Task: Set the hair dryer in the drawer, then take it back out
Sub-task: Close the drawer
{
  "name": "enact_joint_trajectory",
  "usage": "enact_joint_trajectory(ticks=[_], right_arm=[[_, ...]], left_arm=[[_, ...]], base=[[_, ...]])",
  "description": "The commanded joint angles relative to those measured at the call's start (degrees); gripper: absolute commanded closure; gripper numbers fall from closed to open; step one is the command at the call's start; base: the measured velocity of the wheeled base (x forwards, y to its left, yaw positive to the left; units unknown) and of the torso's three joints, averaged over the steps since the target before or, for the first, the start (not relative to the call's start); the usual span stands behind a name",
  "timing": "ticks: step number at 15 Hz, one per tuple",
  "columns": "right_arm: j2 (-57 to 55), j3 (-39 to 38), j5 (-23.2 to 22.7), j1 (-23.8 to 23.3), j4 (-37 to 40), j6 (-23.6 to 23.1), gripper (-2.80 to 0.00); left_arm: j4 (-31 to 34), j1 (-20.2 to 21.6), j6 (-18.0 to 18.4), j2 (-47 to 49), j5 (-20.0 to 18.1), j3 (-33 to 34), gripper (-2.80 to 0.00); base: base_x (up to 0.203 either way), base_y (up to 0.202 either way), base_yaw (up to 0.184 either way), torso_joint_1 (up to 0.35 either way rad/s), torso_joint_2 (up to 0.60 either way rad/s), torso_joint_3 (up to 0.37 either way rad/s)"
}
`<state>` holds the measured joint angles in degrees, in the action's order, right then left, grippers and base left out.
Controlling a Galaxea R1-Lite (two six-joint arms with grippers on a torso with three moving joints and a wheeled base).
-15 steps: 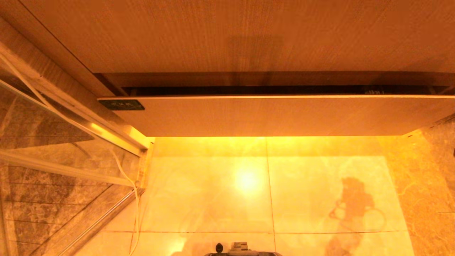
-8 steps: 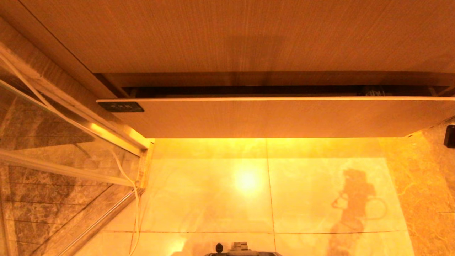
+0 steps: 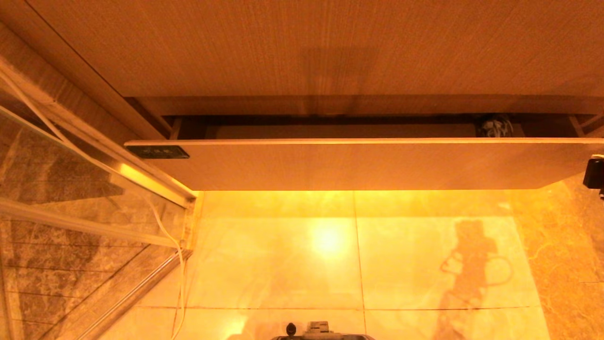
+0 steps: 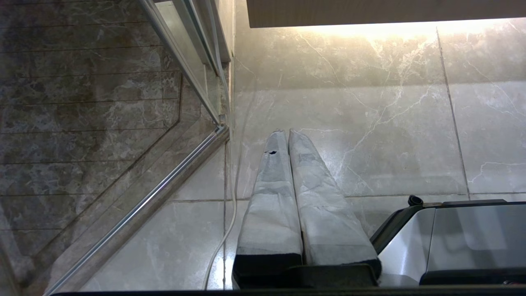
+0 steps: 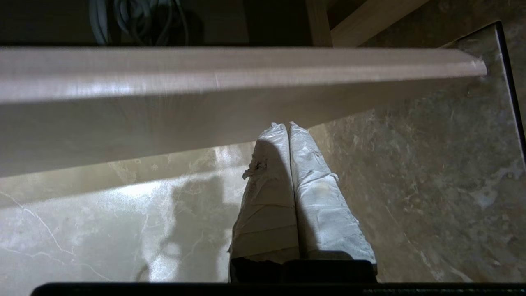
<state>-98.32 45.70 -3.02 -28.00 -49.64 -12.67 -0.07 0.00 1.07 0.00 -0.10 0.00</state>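
We log the drawer (image 3: 368, 163) slid partway out beneath the wooden counter (image 3: 302, 47), its front panel spanning most of the head frame's width just above centre. A small dark label (image 3: 158, 151) sits at the panel's left end. Behind the panel's top edge we see a narrow strip of the drawer's interior, mostly dark.

In that strip, toward the upper right of the head frame, we note a coiled cord and a dark shape (image 3: 494, 126); we take it for the hair dryer lying inside the drawer, though most of it is hidden. The right wrist view shows loops of grey cable (image 5: 139, 20) in the same dark opening, beyond the panel's top edge.

Right claw (image 5: 287, 125): fingers pressed together, holding nothing, tips in front of the drawer front's outer face near its right end. In the head view only a dark part of that arm (image 3: 594, 172) shows at the right edge of the frame, beside the panel's corner.

Left claw (image 4: 286, 132): fingers together, empty, hanging over the marble floor (image 4: 370, 123), well apart from the drawer. A glass partition with a metal rail (image 4: 139, 209) and a white cable (image 4: 228, 222) lie to its side.
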Motion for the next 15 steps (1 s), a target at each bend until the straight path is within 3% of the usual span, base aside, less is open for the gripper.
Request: enact_joint_trajectory(ticks=[1,15], right_arm=[[-0.2,0.2,-0.1,0.1,-0.5,-0.1,0.0],[-6.8,7.6,-0.1,1.2,-9.2,-0.1,0.0]], left_arm=[[0.0,0.0,0.1,0.0,0.0,0.1,0.0],[0.0,0.0,0.0,0.0,0.0,0.1,0.0]], base=[[0.0,0.0,0.0,0.0,0.0,0.0],[0.0,0.0,0.0,0.0,0.0,0.0]])
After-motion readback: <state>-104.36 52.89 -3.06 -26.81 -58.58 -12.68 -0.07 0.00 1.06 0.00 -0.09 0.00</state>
